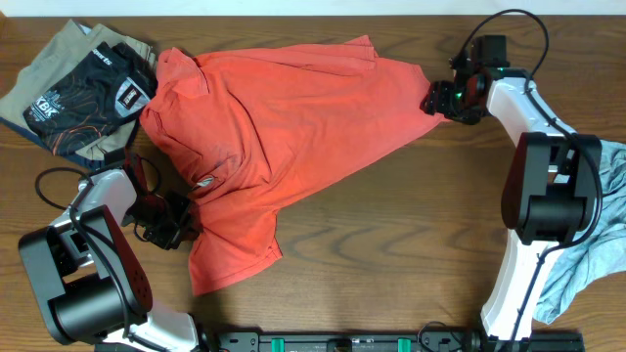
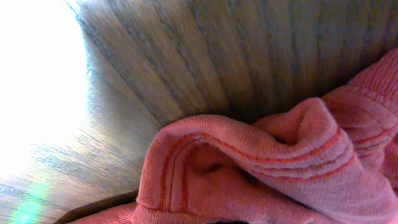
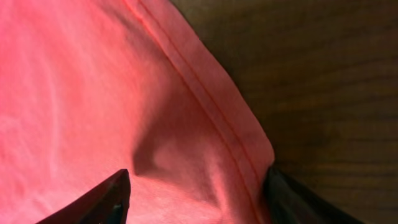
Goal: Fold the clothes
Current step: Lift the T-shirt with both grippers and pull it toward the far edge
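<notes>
Coral T-shirt [image 1: 264, 127] sprawls centre, one corner reaching 2 o'clock. At 8 o'clock the left gripper [image 1: 179, 223] is pinched tight on its hem; the right gripper [image 3: 196, 180] gapes astride that corner. It should bite behind the seam before lifting.

The left tool [image 1: 176, 227] is at the left edge of the T-shirt [image 1: 284, 127], its closed fingers buried in bunched cloth. In its wrist view those fingers are sitting out of the picture, a hemmed fold of the shirt is running off the bottom and right edges, and glare is washing out the surface [image 2: 56, 124] at upper left. The right tool [image 3: 200, 199] is showing only two dark, spread fingertips [image 3: 109, 198], with the bottom edge cutting off the rest. The pale blue-grey garment [image 1: 602, 244] is running off the right edge and partly hiding behind the right arm [image 1: 548, 186]. The white print on the dark pile [image 1: 83, 98] is showing too small and creased to read whole.
</notes>
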